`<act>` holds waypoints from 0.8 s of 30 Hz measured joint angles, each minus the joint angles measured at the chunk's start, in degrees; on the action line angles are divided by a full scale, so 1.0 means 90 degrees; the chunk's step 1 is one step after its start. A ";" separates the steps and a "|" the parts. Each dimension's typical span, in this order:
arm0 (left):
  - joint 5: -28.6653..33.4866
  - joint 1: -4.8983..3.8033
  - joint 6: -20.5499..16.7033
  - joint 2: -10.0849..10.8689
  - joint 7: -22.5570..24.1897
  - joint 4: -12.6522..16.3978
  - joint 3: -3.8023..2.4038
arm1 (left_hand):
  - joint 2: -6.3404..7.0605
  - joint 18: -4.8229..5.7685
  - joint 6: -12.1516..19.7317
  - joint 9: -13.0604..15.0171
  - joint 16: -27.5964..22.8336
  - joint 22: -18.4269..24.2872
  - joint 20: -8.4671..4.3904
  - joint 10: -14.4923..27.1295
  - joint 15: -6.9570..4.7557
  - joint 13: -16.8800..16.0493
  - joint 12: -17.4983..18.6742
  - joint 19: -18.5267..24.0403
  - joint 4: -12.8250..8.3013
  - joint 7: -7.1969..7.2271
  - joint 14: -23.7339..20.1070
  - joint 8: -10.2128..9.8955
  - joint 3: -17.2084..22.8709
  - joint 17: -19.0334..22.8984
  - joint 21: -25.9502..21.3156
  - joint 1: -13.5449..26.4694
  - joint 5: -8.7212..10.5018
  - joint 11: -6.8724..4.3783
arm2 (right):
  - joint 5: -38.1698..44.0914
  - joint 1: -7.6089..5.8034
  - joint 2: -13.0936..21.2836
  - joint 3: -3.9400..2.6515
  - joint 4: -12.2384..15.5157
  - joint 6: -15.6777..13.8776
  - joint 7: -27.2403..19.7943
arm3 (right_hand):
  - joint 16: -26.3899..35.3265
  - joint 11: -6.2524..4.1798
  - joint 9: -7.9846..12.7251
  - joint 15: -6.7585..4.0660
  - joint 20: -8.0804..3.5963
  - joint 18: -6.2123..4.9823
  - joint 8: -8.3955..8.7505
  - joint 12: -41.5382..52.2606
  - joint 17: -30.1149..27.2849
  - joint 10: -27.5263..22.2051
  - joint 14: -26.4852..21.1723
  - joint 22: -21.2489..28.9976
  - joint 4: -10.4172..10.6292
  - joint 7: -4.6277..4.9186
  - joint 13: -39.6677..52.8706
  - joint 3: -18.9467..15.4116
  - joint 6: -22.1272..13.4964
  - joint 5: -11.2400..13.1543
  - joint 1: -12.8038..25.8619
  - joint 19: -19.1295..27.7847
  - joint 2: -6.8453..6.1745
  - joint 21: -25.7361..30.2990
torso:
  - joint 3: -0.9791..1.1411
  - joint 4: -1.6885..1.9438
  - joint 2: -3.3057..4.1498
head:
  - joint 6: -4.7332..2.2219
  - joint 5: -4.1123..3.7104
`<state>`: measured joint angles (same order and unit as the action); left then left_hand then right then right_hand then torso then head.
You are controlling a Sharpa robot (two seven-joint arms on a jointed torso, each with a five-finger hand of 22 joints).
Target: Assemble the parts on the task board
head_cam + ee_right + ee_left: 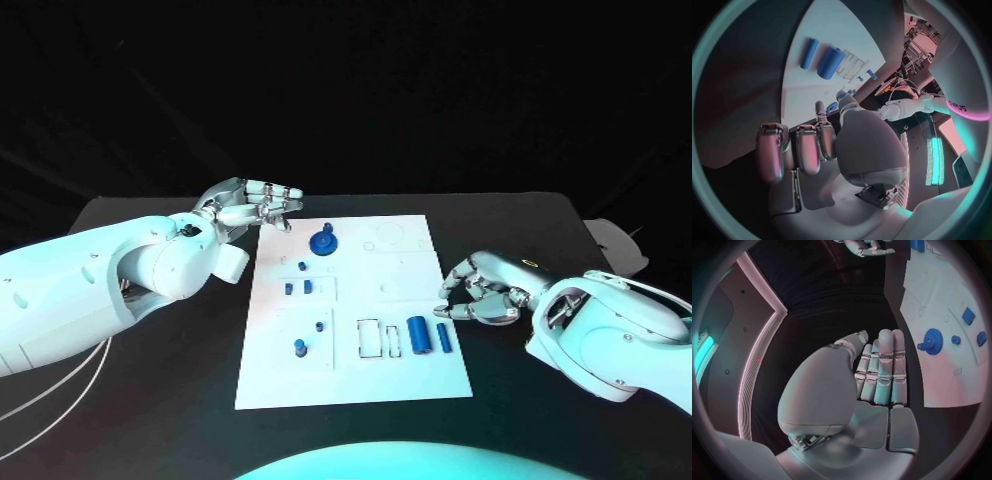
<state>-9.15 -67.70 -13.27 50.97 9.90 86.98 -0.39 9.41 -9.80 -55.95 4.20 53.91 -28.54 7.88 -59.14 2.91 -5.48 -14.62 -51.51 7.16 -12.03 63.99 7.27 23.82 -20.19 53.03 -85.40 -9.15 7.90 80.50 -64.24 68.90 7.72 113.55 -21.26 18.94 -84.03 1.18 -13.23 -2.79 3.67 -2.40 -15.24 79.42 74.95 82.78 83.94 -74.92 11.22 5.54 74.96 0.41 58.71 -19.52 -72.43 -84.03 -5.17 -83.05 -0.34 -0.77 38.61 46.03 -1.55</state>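
Note:
The white task board lies in the middle of the black table. On it a blue gear stands near the far end, several small blue parts lie along the left side, and a thick blue cylinder lies beside a slim one on the right. My left hand hovers at the board's far left corner, fingers stretched out, holding nothing. The left wrist view shows this left hand flat beside the gear. My right hand sits at the board's right edge just beyond the cylinders, fingers half curled, nothing in them.
Bare black table surrounds the board on all sides. A pale object sits at the table's far right edge. White cables hang under my left arm. Outlined recesses lie left of the cylinders.

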 measured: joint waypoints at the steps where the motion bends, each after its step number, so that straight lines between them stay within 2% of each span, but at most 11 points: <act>1: 0.0000 0.0000 0.0000 0.0003 0.0000 0.0004 0.0001 | 0.0000 0.0001 0.0000 0.0000 0.0000 0.0000 0.0000 0.0000 0.0000 0.0000 0.0000 0.0000 0.0000 0.0000 0.0000 0.0000 0.0000 0.0000 0.0000 0.0000 0.0000 0.0000 | 0.0044 0.0042 -0.0010 0.0004 0.0000 0.0019 0.0055 | -0.0023 -0.0011 -0.0007 0.0000 0.0000 0.0049 -0.0005 0.0000 0.0000 0.0011 0.0000 0.0000 0.0039 -0.0005 0.0000 -0.0039 0.0005 0.0000 0.0026 0.0000 0.0026 0.0000 | 0.0000 0.0000 -0.0001 | 0.0002 -0.0016; 3: 0.0001 0.0000 0.0000 0.0012 0.0001 0.0009 0.0004 | -0.0003 0.0000 0.0000 0.0000 0.0000 0.0000 0.0000 0.0000 0.0000 0.0000 0.0000 0.0000 0.0000 0.0000 0.0000 0.0000 0.0000 0.0000 0.0000 0.0003 0.0000 0.0000 | 0.0161 0.0123 -0.0053 0.0008 0.0000 0.0054 0.0189 | -0.0023 -0.0011 -0.0021 0.0000 0.0000 0.0049 -0.0005 0.0000 0.0000 0.0011 0.0000 0.0000 0.0145 -0.0028 0.0000 -0.0142 0.0028 -0.0020 0.0114 0.0000 0.0083 -0.0051 | 0.0000 0.0000 -0.0001 | 0.0009 -0.0034; 5: 0.0001 0.0000 0.0000 0.0021 0.0001 0.0013 0.0006 | -0.0026 0.0000 0.0000 0.0000 0.0000 0.0000 0.0000 0.0000 0.0000 0.0000 0.0000 0.0000 0.0000 0.0000 0.0000 0.0000 0.0000 0.0000 0.0000 0.0025 0.0000 0.0000 | 0.0262 0.0185 -0.0095 0.0009 0.0000 0.0071 0.0299 | -0.0053 -0.0010 -0.0035 0.0000 0.0000 0.0049 -0.0005 0.0000 0.0000 0.0010 0.0000 0.0001 0.0299 -0.0037 0.0000 -0.0226 0.0081 -0.0151 0.0192 0.0000 0.0102 -0.0078 | -0.0001 0.0000 -0.0001 | 0.0016 -0.0051; 11: 0.0003 0.0001 -0.0001 0.0032 0.0001 0.0025 0.0007 | -0.0025 0.0000 0.0000 0.0000 0.0000 0.0000 0.0000 0.0000 0.0000 0.0000 0.0000 0.0000 0.0000 0.0000 0.0000 0.0000 0.0000 0.0000 0.0000 0.0025 0.0000 0.0000 | 0.0518 0.0333 -0.0265 0.0014 0.0002 0.0096 0.0600 | -0.0053 -0.0033 -0.0043 0.0001 -0.0012 0.0049 -0.0005 0.0000 -0.0001 0.0033 0.0000 0.0001 0.0470 -0.0047 -0.0001 -0.0396 0.0096 -0.0199 0.0257 0.0013 0.0121 -0.0078 | -0.0007 0.0001 -0.0001 | 0.0046 -0.0070; 18: 0.0003 0.0001 0.0000 0.0032 0.0001 0.0031 0.0008 | -0.0025 0.0000 0.0000 0.0000 0.0000 -0.0001 0.0000 0.0000 0.0000 0.0000 0.0000 0.0000 0.0000 0.0000 0.0000 0.0000 0.0000 -0.0001 0.0000 0.0025 0.0000 0.0000 | 0.0672 0.0493 -0.0479 0.0014 -0.0088 0.0107 0.0804 | -0.0053 -0.0033 -0.0049 0.0001 -0.0022 0.0048 -0.0005 0.0000 -0.0001 0.0033 0.0000 0.0001 0.0521 -0.0065 -0.0002 -0.0448 0.0113 -0.0199 0.0282 0.0023 0.0096 -0.0078 | -0.0001 0.0001 -0.0001 | 0.0063 -0.0054; 24: 0.0004 0.0001 0.0000 0.0031 0.0000 0.0035 0.0008 | -0.0025 0.0000 0.0000 0.0000 0.0000 0.0004 0.0000 0.0000 0.0000 0.0000 0.0000 0.0000 0.0000 0.0000 0.0000 0.0000 0.0000 -0.0001 0.0000 0.0025 0.0000 -0.0001 | 0.0733 0.0552 -0.0646 0.0017 -0.0184 0.0154 0.0897 | -0.0052 -0.0056 -0.0049 0.0001 -0.0022 0.0045 -0.0005 -0.0036 -0.0001 0.0010 0.0000 0.0002 0.0521 -0.0065 -0.0002 -0.0448 0.0113 -0.0199 0.0282 0.0023 0.0096 -0.0078 | 0.0003 0.0000 0.0000 | 0.0070 -0.0028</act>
<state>-9.12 -67.69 -13.27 51.25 9.91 87.30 -0.32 9.19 -9.80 -55.96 4.21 53.90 -28.50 7.88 -59.14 2.91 -5.49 -14.61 -51.51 7.16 -12.03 63.99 7.27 23.82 -20.20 53.03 -85.18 -9.15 7.89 87.10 -59.27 63.09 7.88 111.90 -19.87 27.01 -84.50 0.67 -13.67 -2.78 3.47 -1.99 -15.28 79.10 74.93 82.87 83.93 -74.90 15.91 4.96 74.94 -3.62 59.73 -21.31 -69.90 -83.82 -4.31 -83.75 -0.31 -0.77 38.61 46.66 -1.80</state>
